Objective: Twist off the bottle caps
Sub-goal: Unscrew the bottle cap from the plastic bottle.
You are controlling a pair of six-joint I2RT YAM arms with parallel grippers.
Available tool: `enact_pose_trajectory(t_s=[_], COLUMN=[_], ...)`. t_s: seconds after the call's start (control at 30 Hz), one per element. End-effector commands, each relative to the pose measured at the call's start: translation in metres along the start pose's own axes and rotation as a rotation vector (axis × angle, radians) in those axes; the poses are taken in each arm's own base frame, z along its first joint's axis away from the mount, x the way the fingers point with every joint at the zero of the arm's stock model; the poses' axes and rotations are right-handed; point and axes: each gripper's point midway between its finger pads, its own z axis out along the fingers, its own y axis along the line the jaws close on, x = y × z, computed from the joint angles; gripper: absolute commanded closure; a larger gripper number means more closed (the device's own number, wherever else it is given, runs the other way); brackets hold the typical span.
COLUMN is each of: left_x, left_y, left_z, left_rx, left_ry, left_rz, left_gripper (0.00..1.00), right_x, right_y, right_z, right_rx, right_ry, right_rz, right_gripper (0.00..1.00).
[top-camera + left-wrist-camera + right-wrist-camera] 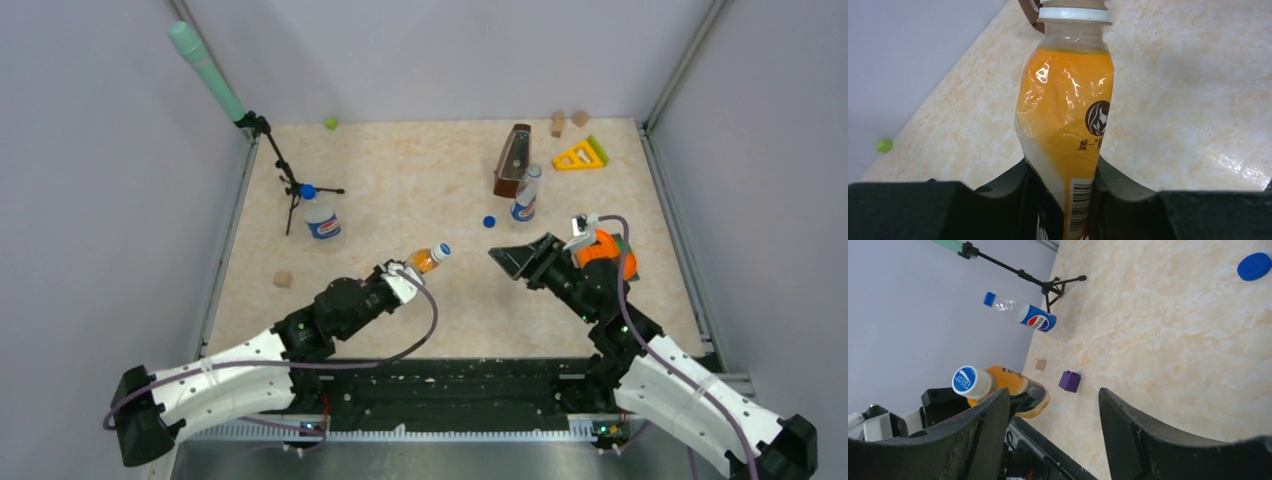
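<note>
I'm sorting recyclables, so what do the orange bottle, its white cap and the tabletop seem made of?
Orange bottle: probably thin plastic under a glossy film label; it is crinkled with sharp glints. White cap: likely smooth plastic, printed top. Tabletop: glossy beige marble pattern, stone or laminate, cannot tell.

**Two matching arms, white and black**

We see the left arm [235, 372] and right arm [690, 395] built alike, with white shells on the lower links and black housings at the joints and wrists. A greyish-purple cable [436, 312] runs along each. The right fingers [1140, 432] are matte black, broad, with scuffed edges. The left fingers [998, 200] are black too.
</note>
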Motion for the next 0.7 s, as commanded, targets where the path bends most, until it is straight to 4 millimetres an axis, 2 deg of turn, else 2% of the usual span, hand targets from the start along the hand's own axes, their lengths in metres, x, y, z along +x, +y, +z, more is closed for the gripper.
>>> enact_pose_trajectory(t_s=[0.0, 0.23, 0.43, 0.53, 0.67], left_x=[-0.009, -0.014, -0.019, -0.019, -0.015], left_y=[0.009, 0.007, 0.007, 0.003, 0.003], left_z=[0.009, 0.018, 0.010, 0.005, 0.002], left_rx=[-0.102, -0.161, -0.193, -0.185, -0.205], left_ry=[-0.026, -0.049, -0.100, -0.118, -0.125], left_rz=[0.089, 0.186, 0.185, 0.191, 0.221], left_gripper=[1.00, 1.00, 1.00, 1.00, 1.00], right_x=[0.014, 0.005, 0.010, 0.008, 0.004], right_y=[-0.009, -0.017, -0.017, -0.013, 0.003], right_z=[0.003, 0.009, 0.009, 0.007, 0.004], right_rx=[0.002, 0.039, 0.008, 0.006, -0.028], right_ry=[0.055, -0.001, 0.005, 0.005, 0.024], right_rz=[0.067, 0.120, 0.144, 0.158, 0.177], right_gripper=[0.35, 0.35, 0.35, 0.35, 0.35])
